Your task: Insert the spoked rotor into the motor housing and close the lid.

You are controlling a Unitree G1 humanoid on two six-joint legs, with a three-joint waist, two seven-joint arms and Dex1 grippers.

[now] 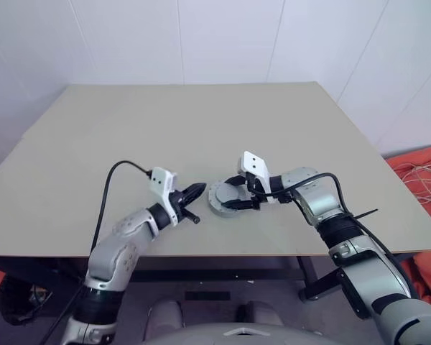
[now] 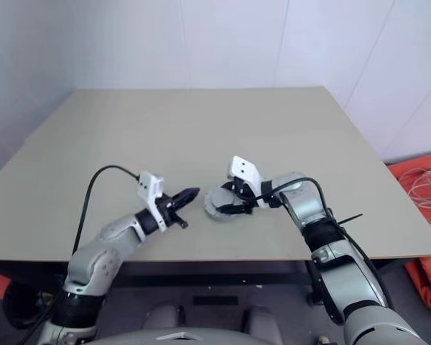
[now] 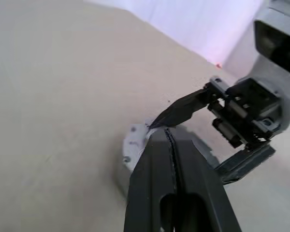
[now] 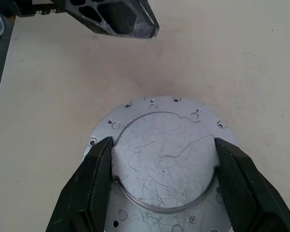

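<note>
Housing [image 4: 162, 164] between right tool [image 4: 162, 188] fingers; left tool [image 1: 194, 192] beside.

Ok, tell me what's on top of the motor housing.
The lid, silver face up, covers the motor housing, with the right gripper jaws straddling its raised centre. The inside is covered, so rotor and windings cannot be seen.

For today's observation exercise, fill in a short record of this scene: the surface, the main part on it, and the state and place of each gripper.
surface: beige table
main part: round grey motor housing near the table's front edge, its shiny scratched lid on top
rotor: cannot be seen
right gripper: fingers spread wide on either side of the raised round centre of the lid
left gripper: shut, empty, its tip close beside the housing on the robot's left
</note>
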